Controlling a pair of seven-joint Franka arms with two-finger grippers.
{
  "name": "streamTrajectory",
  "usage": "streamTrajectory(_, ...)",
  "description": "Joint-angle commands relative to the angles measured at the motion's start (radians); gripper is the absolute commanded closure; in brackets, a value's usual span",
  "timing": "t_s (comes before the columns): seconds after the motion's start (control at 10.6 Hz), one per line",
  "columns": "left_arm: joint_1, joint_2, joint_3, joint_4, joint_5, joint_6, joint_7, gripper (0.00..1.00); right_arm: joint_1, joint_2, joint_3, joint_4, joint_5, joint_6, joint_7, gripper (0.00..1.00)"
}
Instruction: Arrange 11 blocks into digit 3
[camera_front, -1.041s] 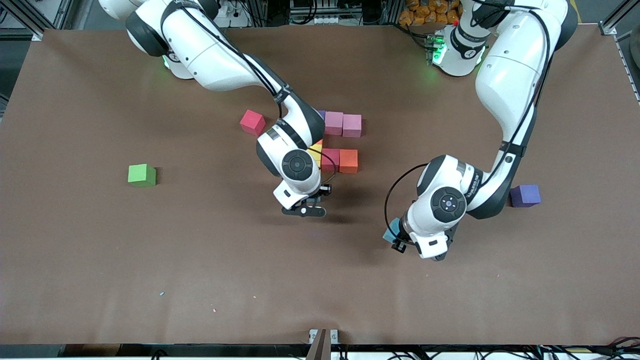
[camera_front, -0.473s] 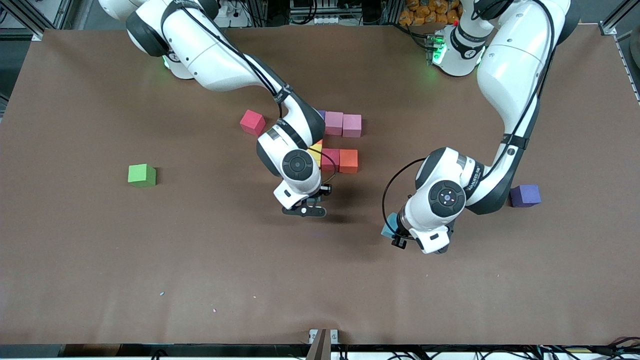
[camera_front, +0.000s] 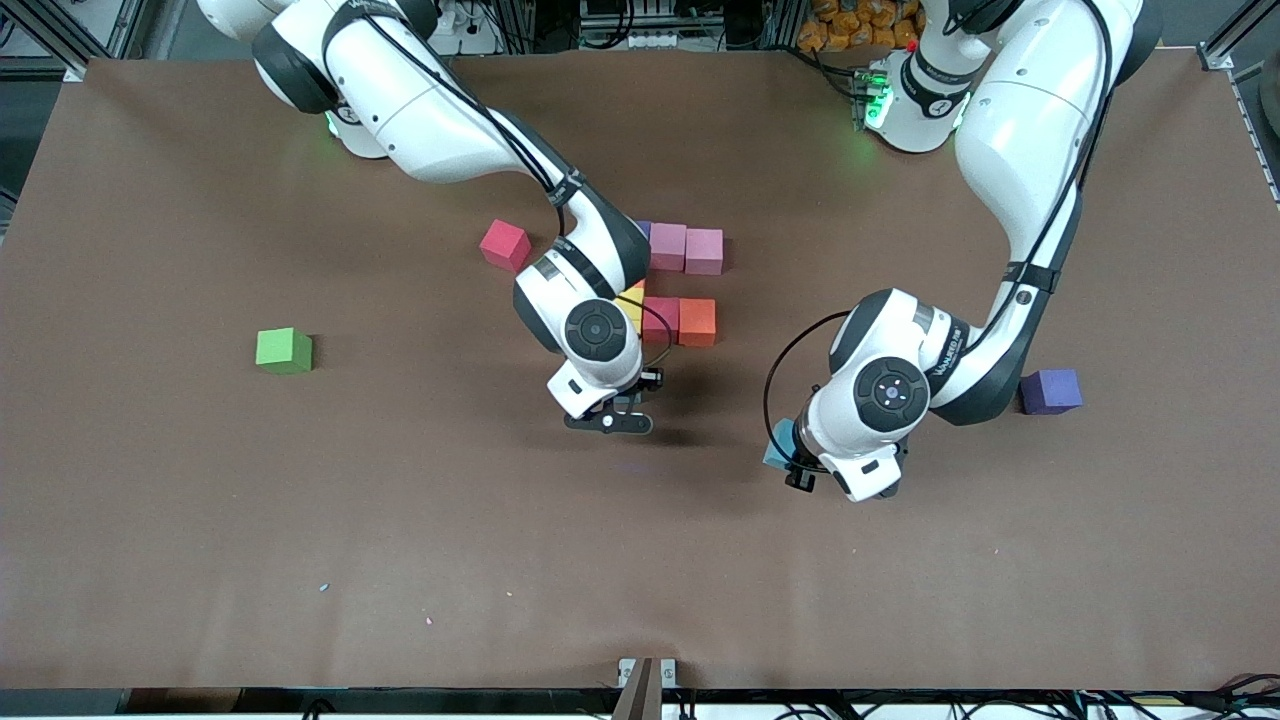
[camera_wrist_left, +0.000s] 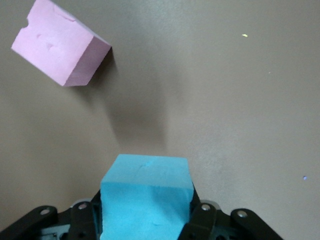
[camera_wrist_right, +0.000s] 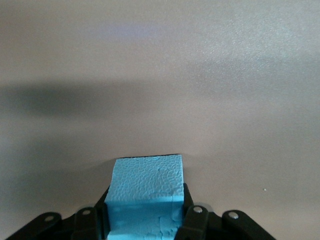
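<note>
I am a pair of white arms at a brown table (camera_front: 200, 520). My left gripper (camera_front: 800, 470) is clamped on a small light-blue foam cube (camera_wrist_left: 146, 197), held in the air over bare table, toward the left arm's end from the cluster of foam cubes that forms the unfinished digit 3 (camera_front: 680, 285). Compared with 1 second ago, this gripper and its cube have shifted slightly toward that cluster. In the left wrist view a pink foam cube (camera_wrist_left: 60, 47) lies on the table near the held cube.

My right gripper (camera_front: 610, 420) is clamped on a second light-blue foam cube (camera_wrist_right: 146, 192), over the table just beside the cluster; it has not moved.

The cluster is unchanged: 2 pink cubes (camera_front: 686, 249) side by side, and nearer the front camera a red cube (camera_front: 661, 318) touching an orange cube (camera_front: 697, 321). A loose red foam cube (camera_front: 505, 245), a purple foam cube (camera_front: 1050, 391) and a green foam cube (camera_front: 284, 351) lie apart from the cluster, unmoved.
</note>
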Motion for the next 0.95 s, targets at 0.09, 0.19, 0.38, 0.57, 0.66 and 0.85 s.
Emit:
streamTrajectory(0.09,0.001,-0.029,-0.005,-0.019,-0.019,-0.043,-0.037,1.00,0.008,0.015,-0.002,0.024,-0.002,-0.014,0.022,0.91)
streamTrajectory(0.19,0.001,-0.030,-0.007,-0.022,-0.019,-0.047,-0.039,1.00,0.008,0.015,-0.002,0.022,-0.002,-0.011,0.022,0.88)
streamTrajectory(0.38,0.001,-0.032,-0.016,-0.028,-0.019,-0.049,-0.057,1.00,0.008,0.017,-0.002,0.013,-0.002,-0.005,0.022,0.84)
streamTrajectory(0.57,0.004,-0.047,-0.018,-0.042,-0.019,-0.052,-0.057,1.00,0.008,0.017,-0.002,0.013,-0.002,-0.003,0.024,0.78)
streamTrajectory(0.66,0.006,-0.049,-0.018,-0.042,-0.019,-0.052,-0.057,1.00,0.008,0.020,-0.002,0.013,-0.002,-0.003,0.024,0.73)
streamTrajectory(0.85,0.004,-0.049,-0.018,-0.041,-0.019,-0.052,-0.057,1.00,0.008,0.023,-0.002,0.013,-0.003,0.000,0.025,0.58)
